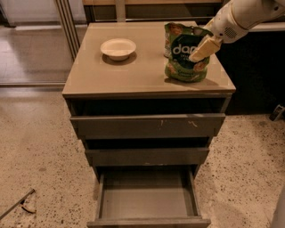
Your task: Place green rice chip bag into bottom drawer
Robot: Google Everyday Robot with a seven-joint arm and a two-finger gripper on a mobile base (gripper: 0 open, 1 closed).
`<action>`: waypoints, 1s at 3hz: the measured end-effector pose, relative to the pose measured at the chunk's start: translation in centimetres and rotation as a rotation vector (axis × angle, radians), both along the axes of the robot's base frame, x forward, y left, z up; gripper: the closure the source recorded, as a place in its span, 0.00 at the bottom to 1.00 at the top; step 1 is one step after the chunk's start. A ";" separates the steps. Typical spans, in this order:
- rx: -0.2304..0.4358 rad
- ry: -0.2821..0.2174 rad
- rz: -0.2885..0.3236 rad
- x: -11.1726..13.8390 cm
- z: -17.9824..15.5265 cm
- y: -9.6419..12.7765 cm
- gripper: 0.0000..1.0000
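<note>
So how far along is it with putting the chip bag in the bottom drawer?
Done: the bottom drawer stands pulled open. In hand: the gripper is at the green rice chip bag, which stands on the cabinet top. Left: lifting the bag and lowering it into the drawer.

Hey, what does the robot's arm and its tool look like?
The arm is a smooth, rounded white shell with a small dotted grille near the wrist. The tool, at the green rice chip bag, is cream-coloured, flat and tapered. No cables show.

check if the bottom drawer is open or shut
Open: the bottom drawer is pulled well out, its floor showing. The gripper is up at the bag on the cabinet top.
</note>
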State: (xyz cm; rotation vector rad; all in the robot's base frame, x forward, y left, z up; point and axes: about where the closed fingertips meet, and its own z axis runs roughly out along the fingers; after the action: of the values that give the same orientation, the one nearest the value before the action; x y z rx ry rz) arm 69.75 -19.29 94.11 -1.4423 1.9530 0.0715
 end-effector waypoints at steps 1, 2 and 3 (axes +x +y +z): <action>0.000 0.000 0.000 0.0 0.0 0.0 0.64; 0.000 0.000 0.001 0.0 0.0 0.0 0.89; 0.004 0.001 0.006 -0.2 0.1 0.2 1.00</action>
State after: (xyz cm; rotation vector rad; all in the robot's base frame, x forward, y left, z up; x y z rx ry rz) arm 69.53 -19.13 94.21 -1.4464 1.9486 0.0788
